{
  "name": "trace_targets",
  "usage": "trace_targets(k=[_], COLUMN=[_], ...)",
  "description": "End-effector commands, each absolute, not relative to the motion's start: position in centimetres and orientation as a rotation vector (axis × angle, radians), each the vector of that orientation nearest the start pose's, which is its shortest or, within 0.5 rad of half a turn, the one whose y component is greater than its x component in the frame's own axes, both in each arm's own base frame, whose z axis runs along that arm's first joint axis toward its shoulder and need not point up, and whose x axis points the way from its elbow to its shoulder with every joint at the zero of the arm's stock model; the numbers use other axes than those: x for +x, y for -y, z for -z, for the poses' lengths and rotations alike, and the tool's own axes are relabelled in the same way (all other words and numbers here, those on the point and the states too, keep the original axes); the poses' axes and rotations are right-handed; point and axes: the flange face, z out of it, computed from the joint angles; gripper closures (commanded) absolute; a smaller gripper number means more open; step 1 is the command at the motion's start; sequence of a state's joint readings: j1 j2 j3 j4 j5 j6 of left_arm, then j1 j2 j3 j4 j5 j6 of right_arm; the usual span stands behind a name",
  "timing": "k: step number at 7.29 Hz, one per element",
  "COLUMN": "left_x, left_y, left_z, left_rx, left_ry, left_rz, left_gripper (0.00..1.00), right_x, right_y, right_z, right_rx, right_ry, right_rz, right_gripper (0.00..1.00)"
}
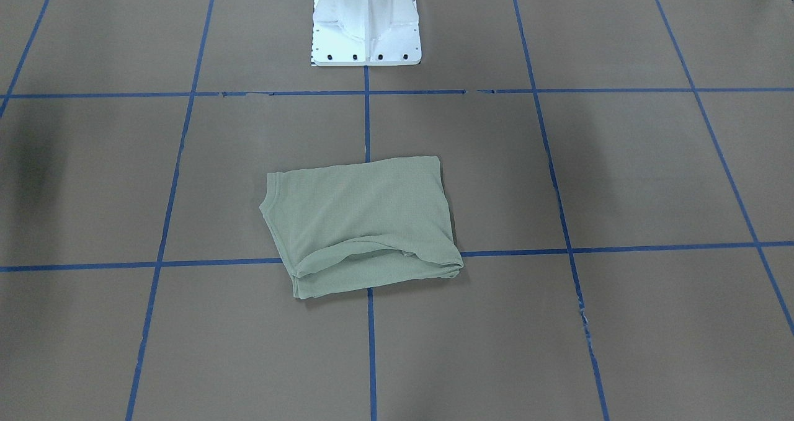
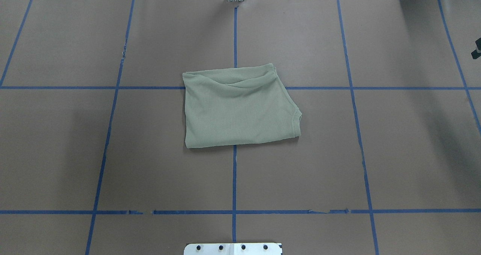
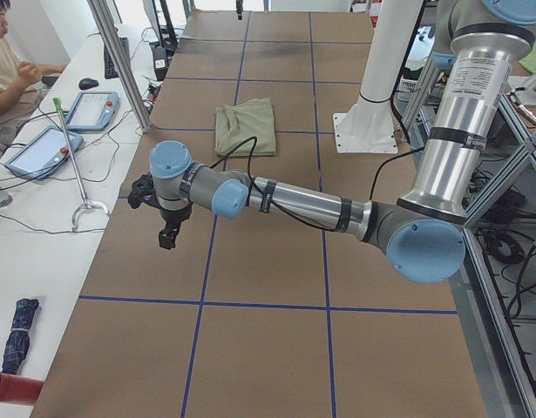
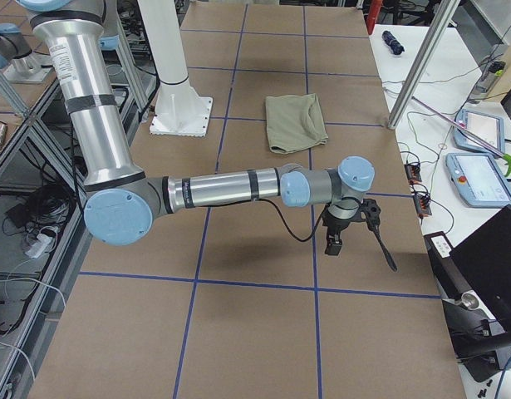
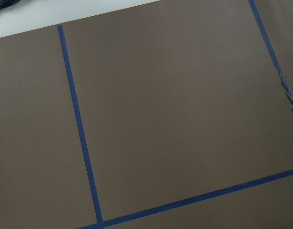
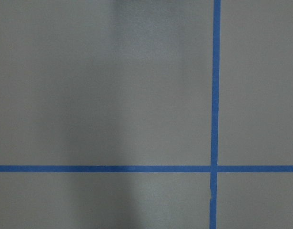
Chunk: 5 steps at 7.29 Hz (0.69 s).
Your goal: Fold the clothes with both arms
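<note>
Sitting dead centre on the tabletop (image 2: 75, 153), the shirt (image 2: 240, 108) lay folded into a compact rectangle. It straddled the middle tape line (image 2: 235, 41), out in front of the white pedestal (image 1: 366, 24). Its longer side ran across the robot, left to right. The rounded neck edge was turned toward the robot's right, and a loose, rumpled fold ran along the far edge.

And both arms were out wide! The left arm (image 3: 302, 202) stretched high over its end of the tabletop, with the left tool (image 3: 167, 235) hanging fingers-down, well apart from the shirt. The right arm (image 4: 230, 189) mirrored it at the other end, and the right tool (image 4: 334, 241) was just as far off. Spread or pressed together? From these side views I could not tell for either one, though neither carried any cloth.

So the shirt lay inward from each tool, along the tabletop's length. Neither arm looked clearly nearer, perhaps the right by a shade. By my reading the folding looked all but done, and any tidy-up would bring both arms in toward the centre.
</note>
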<state>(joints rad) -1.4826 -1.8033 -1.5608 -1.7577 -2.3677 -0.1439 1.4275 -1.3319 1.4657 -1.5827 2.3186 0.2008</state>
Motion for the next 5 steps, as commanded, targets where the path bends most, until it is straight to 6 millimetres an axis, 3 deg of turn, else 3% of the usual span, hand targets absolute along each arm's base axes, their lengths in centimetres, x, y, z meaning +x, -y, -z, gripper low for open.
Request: trace_targets(k=[1,2,3,5], left_x=[-1.0,-2.4,-2.7,-3.1], left_y=[59.9,59.6,58.1,57.4], left_z=[-50.9,-49.4,-51.2,-53.9], left_rx=[0.304,0.342,0.336,0.247], left_ry=[-0.826,-0.814,-0.800,-0.744], left_rz=[-0.093,-0.096,-0.144,-0.143], left_gripper=[0.00,0.00,0.00,0.00], right_x=[-1.9,-1.9,-1.9,-1.7], right_y=[59.5,59.3,59.0,57.8], right_z=[-58.9,-59.2,-59.6,-60.5], right_rx=[-0.005,-0.011,-0.021,-0.026], right_ry=[0.757,0.755,0.755,0.754], right_rz=[-0.001,-0.010,-0.012,-0.008], right_gripper=[0.00,0.00,0.00,0.00])
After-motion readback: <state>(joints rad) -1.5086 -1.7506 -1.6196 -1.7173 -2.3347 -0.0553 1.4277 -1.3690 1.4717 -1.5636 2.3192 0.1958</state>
